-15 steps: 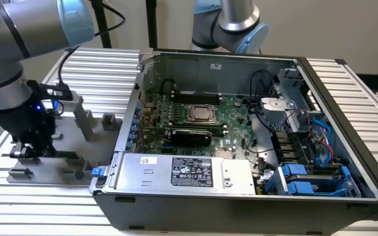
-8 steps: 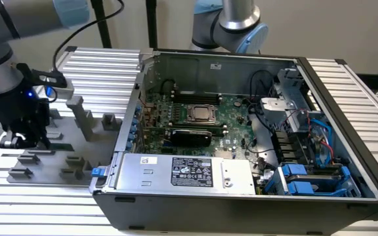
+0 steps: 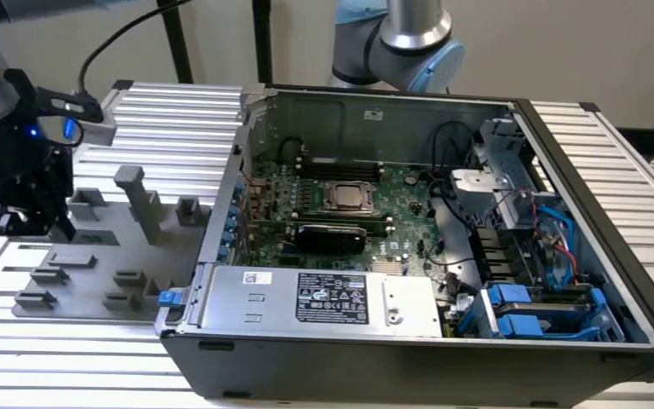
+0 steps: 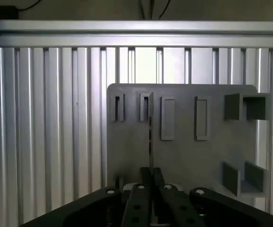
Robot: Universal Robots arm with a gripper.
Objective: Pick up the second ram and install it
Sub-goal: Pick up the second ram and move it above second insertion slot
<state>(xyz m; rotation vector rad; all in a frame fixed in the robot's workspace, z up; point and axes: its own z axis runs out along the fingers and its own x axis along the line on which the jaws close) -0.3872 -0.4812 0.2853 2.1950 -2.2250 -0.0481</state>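
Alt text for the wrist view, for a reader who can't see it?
The gripper has its fingers closed on the second ram, a thin stick seen edge-on, pointing over a grey slotted fixture plate. The plate lies on a ribbed aluminium table.

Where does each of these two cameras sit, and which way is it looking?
Exterior view: off the arm and raised, looking down on the open computer case and the grey fixture tray; the gripper hangs at the exterior view's left.
Wrist view: on the wrist, looking past the fingers, closed on the edge-on second ram, toward the tray.
Shared: the gripper, the tray and the ribbed aluminium table.
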